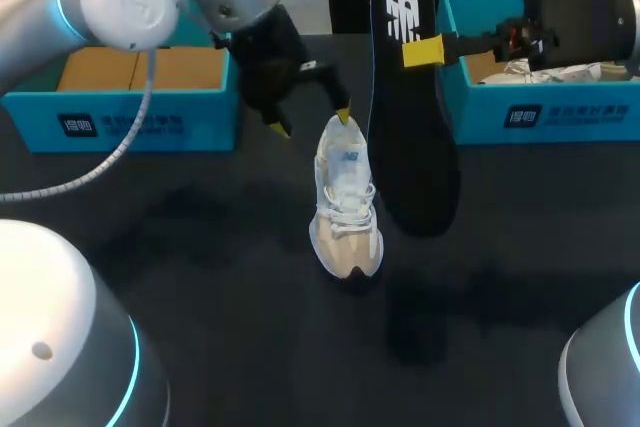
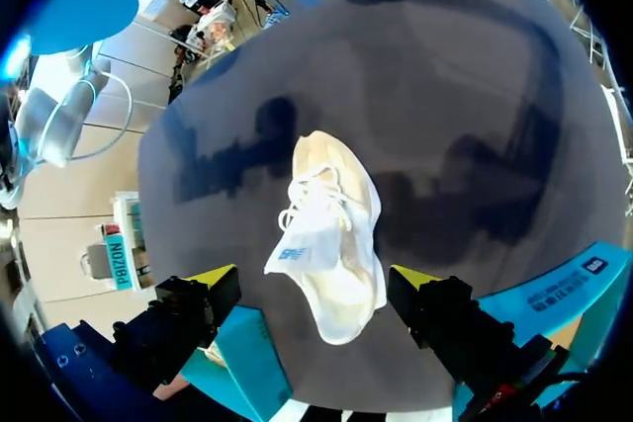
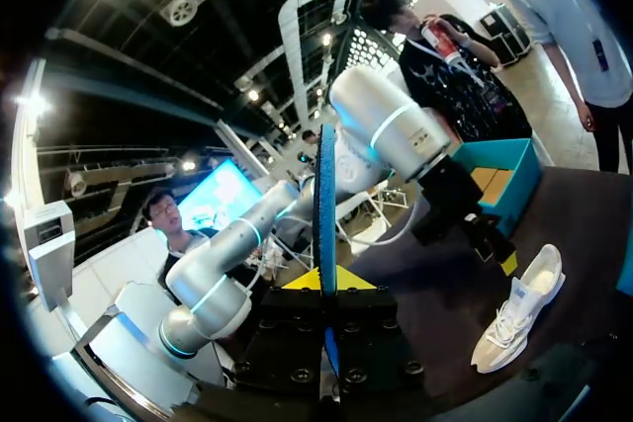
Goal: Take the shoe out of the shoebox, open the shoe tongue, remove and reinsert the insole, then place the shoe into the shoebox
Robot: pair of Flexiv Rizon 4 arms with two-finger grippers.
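My right gripper (image 1: 422, 51) pinches the black insole (image 1: 410, 147) near its heel end. It hangs toe-down just beside the shoe (image 1: 346, 207), ready, I judge, for reinsertion. My left gripper (image 1: 311, 122) is spread over the shoe's heel, likely to steady it. The shoe rests on the desk (image 1: 200, 267), with the shoebox (image 1: 540, 112) behind it.
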